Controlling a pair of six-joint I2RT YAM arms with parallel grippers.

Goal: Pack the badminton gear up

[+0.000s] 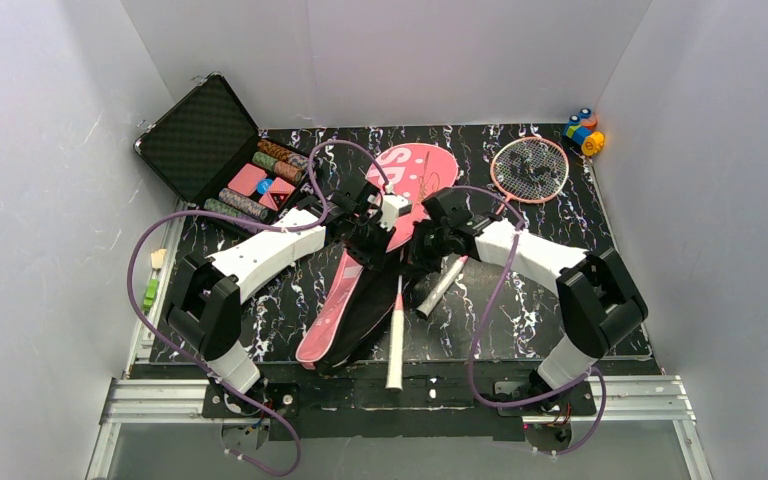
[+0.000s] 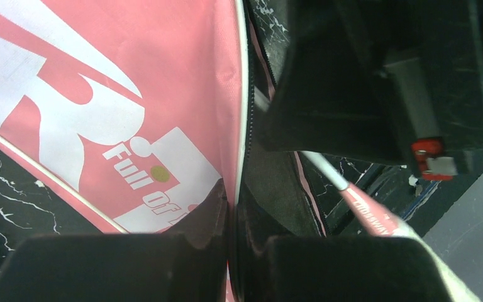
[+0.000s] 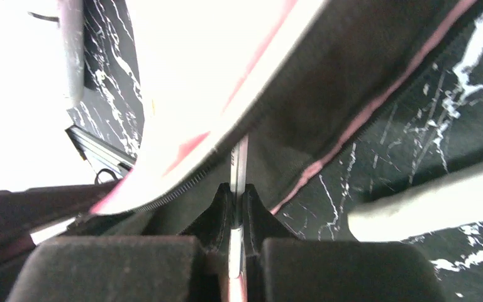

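racket shaft (image 3: 239,160) pinched in right tool (image 3: 237,201)

Head of racket (image 1: 395,350) unseen inside pink bag (image 1: 322,318)

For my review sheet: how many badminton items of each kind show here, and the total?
Rackets: 2, the far racket lying far right, the near racket with its shaft in the right gripper.
Pink bag: 1.
Shuttlecocks: 0 in view.
White cylinder beside the bag: 1, tube or the far racket's handle, cannot tell.
Total: 3 sure, 4 if the cylinder is a tube.
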